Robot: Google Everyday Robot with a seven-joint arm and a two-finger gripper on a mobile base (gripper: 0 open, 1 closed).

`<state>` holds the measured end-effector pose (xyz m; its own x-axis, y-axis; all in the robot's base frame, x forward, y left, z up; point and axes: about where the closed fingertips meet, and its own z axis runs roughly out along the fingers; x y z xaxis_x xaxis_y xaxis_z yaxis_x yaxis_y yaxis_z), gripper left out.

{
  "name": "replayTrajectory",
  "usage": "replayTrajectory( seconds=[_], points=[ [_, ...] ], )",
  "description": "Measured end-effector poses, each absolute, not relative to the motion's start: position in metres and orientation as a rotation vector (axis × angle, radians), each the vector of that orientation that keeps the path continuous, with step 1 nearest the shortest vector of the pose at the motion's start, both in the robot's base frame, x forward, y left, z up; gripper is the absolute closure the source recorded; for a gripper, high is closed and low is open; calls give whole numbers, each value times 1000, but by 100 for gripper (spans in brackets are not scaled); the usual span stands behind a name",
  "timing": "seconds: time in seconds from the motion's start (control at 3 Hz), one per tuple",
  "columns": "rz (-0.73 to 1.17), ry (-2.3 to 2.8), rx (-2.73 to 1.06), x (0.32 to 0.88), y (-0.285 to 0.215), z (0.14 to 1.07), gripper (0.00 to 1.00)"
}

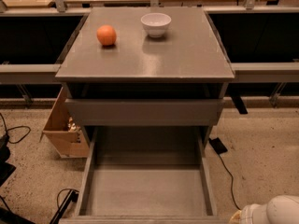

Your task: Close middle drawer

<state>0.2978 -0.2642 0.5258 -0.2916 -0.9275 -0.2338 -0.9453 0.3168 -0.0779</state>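
Observation:
The middle drawer [145, 190] is pulled far out of the grey cabinet toward me. Its long shallow tray is empty and its front edge lies at the bottom of the view. Above it, another grey drawer front [145, 112] stands slightly out from the cabinet under the top. My gripper itself is out of view. Only a white rounded part of my arm [278, 211] shows in the lower right corner, to the right of the open drawer's front and apart from it.
An orange [106, 35] and a white bowl [156, 24] sit on the cabinet top [187, 55]. A cardboard box [63, 129] stands on the floor left of the cabinet. Cables [224, 164] lie on the floor on both sides.

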Motion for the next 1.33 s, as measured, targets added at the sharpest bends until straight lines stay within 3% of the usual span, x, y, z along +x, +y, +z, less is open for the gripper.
replayTrajectory(
  seconds=[0.33, 1.33],
  points=[
    [158, 2394, -1649, 297, -269, 502, 96],
    [177, 2433, -1662, 290, -265, 479, 100]
  ],
)
